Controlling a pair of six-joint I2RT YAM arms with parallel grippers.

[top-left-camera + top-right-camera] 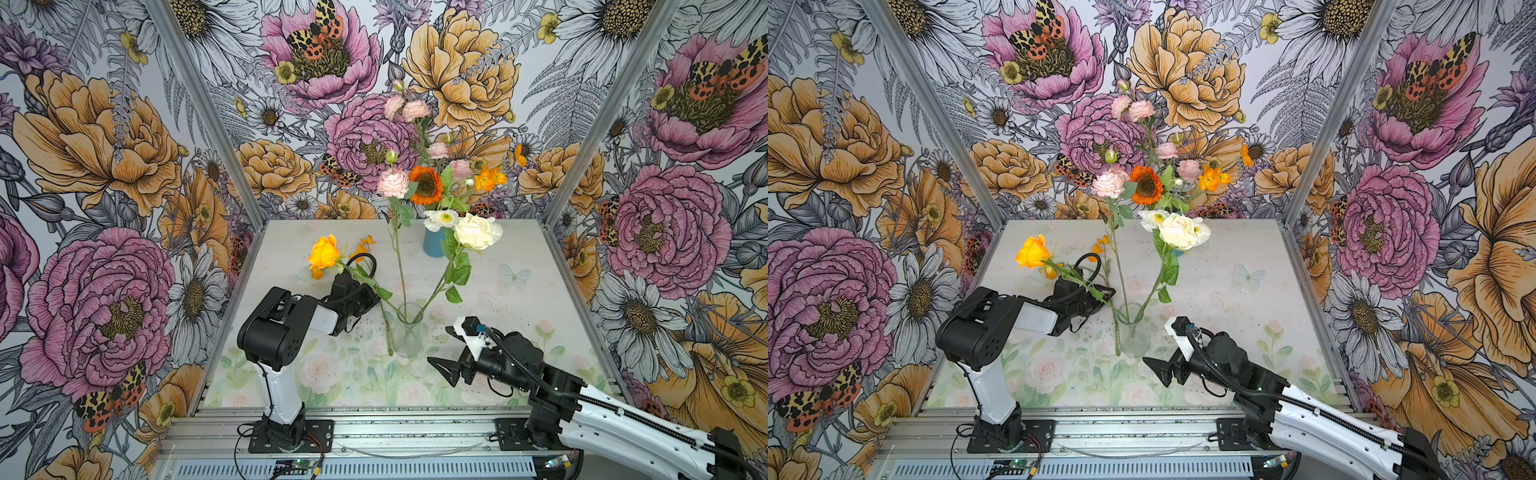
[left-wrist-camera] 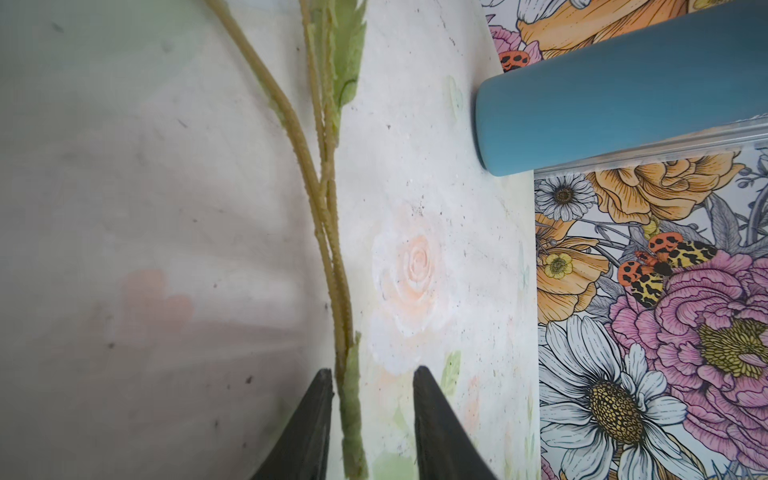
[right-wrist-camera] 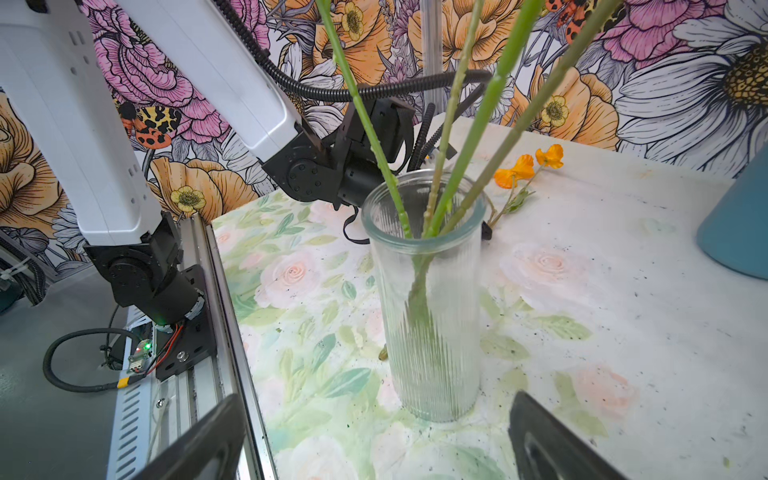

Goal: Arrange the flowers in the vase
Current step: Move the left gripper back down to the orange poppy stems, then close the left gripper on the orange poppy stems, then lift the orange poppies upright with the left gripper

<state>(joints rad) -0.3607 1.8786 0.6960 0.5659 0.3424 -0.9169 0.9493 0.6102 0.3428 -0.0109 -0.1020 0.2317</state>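
A clear ribbed glass vase stands mid-table and holds a pink carnation, a cream rose and an orange rose. My left gripper hovers just left of the vase. The orange rose tilts up and to the left, and the stem of a sprig of small orange flowers runs between the jaws. The stem touches one finger and a gap shows on its other side. Its lower end reaches the table beside the vase, outside it. My right gripper stands wide open and empty, raised just to the right of the vase.
A blue vase at the back holds a bunch with an orange sunflower, pink heads and a white bloom. The sprig's small orange flowers lie behind the left gripper. Floral walls close three sides.
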